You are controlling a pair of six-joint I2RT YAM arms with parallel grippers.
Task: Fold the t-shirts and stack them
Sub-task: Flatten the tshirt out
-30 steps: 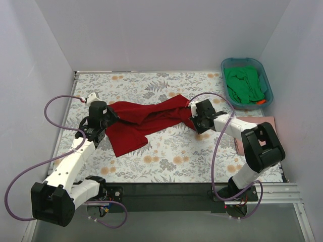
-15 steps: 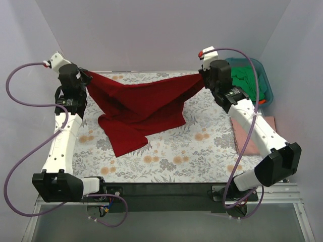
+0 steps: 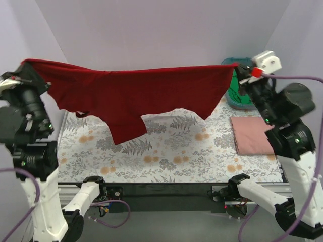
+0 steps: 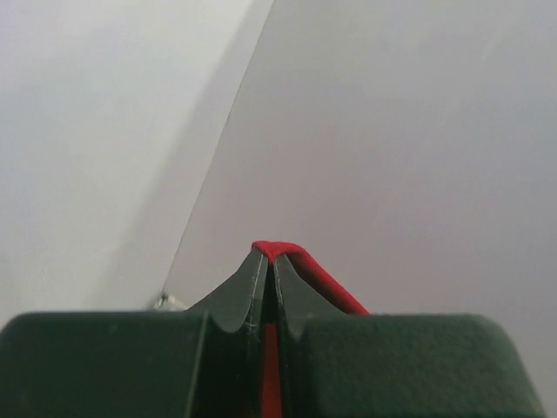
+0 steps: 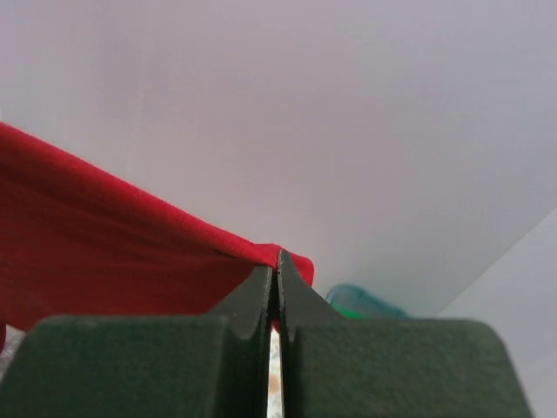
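The deep red t-shirt hangs spread out high above the table, stretched between both grippers. My left gripper is shut on its left top corner, and my right gripper is shut on its right top corner. One sleeve dangles at the lower middle. In the left wrist view the left gripper pinches a red fold. In the right wrist view the right gripper clamps the red cloth. A folded pale pink t-shirt lies flat at the table's right. A green t-shirt lies in the tub, partly hidden.
The teal tub stands at the back right corner, partly behind the red cloth and my right arm; its rim shows in the right wrist view. The floral table cover lies under the hanging shirt. White walls close in the sides and back.
Both arms have risen and spread apart, lifting the red t-shirt off the table and pulling it from a crumpled heap into a wide hanging sheet.
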